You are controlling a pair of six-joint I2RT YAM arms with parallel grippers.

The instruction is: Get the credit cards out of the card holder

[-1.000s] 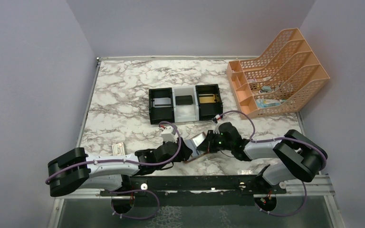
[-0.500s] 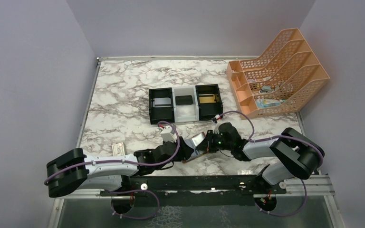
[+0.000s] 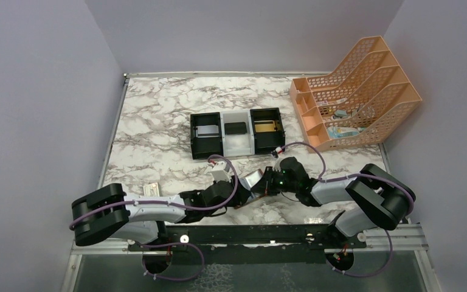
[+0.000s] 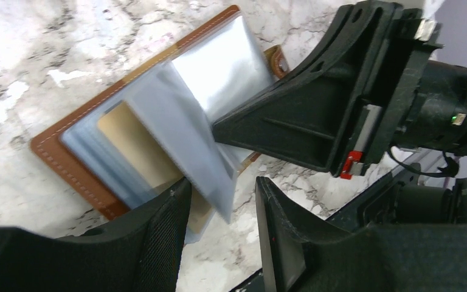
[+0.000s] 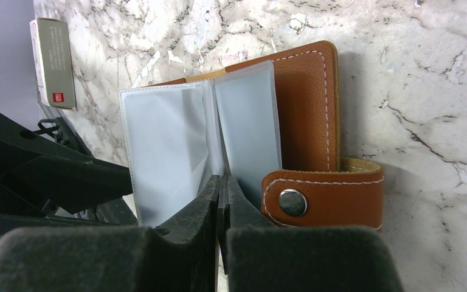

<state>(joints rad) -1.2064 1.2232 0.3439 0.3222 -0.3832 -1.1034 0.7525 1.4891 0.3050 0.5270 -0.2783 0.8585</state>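
Noting card holder [image 5: 307, 103] lying open on tabletop [image 3: 158, 121] close to near edge, between both end effectors. Recording right end effector [image 5: 219, 182] clenching bottom edge of a clear sleeve [image 5: 164, 146]; left end effector [image 4: 222, 188] hanging released, fingers straddling that sleeve's free corner above a gold credit card [image 4: 137, 143]. Seeing bare marble stretching beyond toward tray [image 3: 192, 135].

Grey-veined white marble tabletop [image 3: 158, 115], metal trim along its edges. Plain lavender walls [image 3: 42, 91] on three sides. Peach mesh file rack [image 3: 365, 85] on the tabletop's far right corner. Light even, soft.
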